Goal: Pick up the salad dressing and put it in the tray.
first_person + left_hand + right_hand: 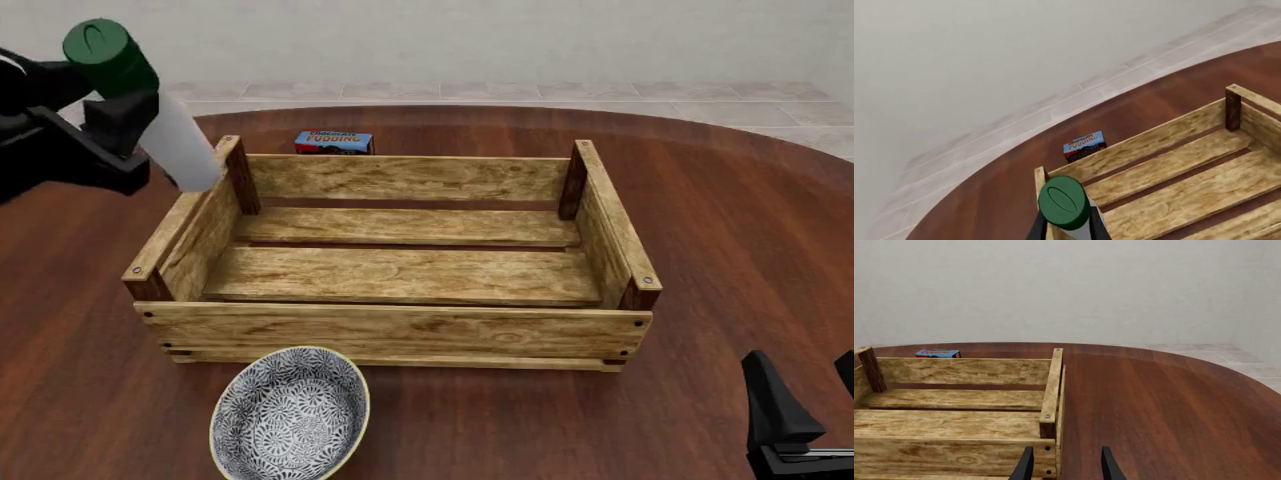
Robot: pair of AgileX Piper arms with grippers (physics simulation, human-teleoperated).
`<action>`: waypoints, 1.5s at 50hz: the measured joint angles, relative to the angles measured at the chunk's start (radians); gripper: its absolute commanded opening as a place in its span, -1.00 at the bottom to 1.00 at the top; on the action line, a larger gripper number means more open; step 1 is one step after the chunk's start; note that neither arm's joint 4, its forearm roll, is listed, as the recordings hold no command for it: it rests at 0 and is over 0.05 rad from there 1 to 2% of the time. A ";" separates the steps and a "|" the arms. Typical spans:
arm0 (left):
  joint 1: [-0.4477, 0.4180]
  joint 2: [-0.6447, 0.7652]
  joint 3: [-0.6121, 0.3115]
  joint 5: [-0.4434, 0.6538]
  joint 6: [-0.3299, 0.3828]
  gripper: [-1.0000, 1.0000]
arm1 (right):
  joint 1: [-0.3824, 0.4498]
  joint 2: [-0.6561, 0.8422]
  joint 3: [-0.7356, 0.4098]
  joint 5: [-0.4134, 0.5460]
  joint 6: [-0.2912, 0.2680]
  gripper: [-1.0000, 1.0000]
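Above the tray's (400, 330) left wall: salad dressing (154, 110) clamped in my left gripper (114, 130). Behind tray: pudding box (332, 142). Before it: bowl (291, 414). Right gripper (1065, 465) parted, idle.

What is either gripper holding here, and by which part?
The left gripper holds the salad dressing by its upper body just below the green cap, tilted in the air over the tray's left end. The right gripper is open and holds nothing.

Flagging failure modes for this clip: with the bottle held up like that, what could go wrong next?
The salad dressing hangs tilted in the left gripper above the tray's left end wall, not yet over the floor; released here it might strike the rim and fall outside. Lowering could catch the near corner post. Released tilted, it may topple onto the slats.
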State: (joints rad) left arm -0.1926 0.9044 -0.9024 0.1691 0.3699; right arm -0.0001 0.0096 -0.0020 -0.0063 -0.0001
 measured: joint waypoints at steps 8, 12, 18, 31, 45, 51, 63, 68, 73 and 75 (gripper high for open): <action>-0.051 0.061 -0.025 -0.030 -0.009 -1.00 | 0.000 0.000 0.000 0.000 0.000 1.00; -0.076 0.092 -0.037 -0.044 -0.015 -1.00 | 0.000 0.000 0.000 0.000 0.000 1.00; -0.115 0.136 -0.048 -0.070 -0.031 -1.00 | 0.000 0.000 0.000 0.000 0.000 1.00; -0.194 0.227 -0.051 -0.130 -0.062 -1.00 | 0.000 0.000 0.000 0.000 0.000 1.00; -0.249 0.332 -0.063 -0.186 -0.094 -1.00 | 0.000 0.000 0.000 0.000 0.000 1.00; -0.268 0.380 -0.069 -0.208 -0.110 -1.00 | 0.000 0.000 0.000 0.000 0.000 1.00; -0.294 0.455 -0.065 -0.252 -0.130 -1.00 | 0.000 0.000 0.000 0.000 0.000 1.00; -0.297 0.486 -0.069 -0.269 -0.137 -1.00 | 0.000 0.000 0.000 0.000 0.000 1.00; -0.296 0.519 -0.077 -0.284 -0.146 -1.00 | 0.000 0.000 0.000 0.000 0.000 1.00; -0.295 0.531 -0.080 -0.289 -0.149 -1.00 | 0.000 0.000 0.000 0.000 0.000 1.00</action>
State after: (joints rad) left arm -0.4876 1.4358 -0.9823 -0.1198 0.2206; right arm -0.0001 0.0095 -0.0020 -0.0063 -0.0001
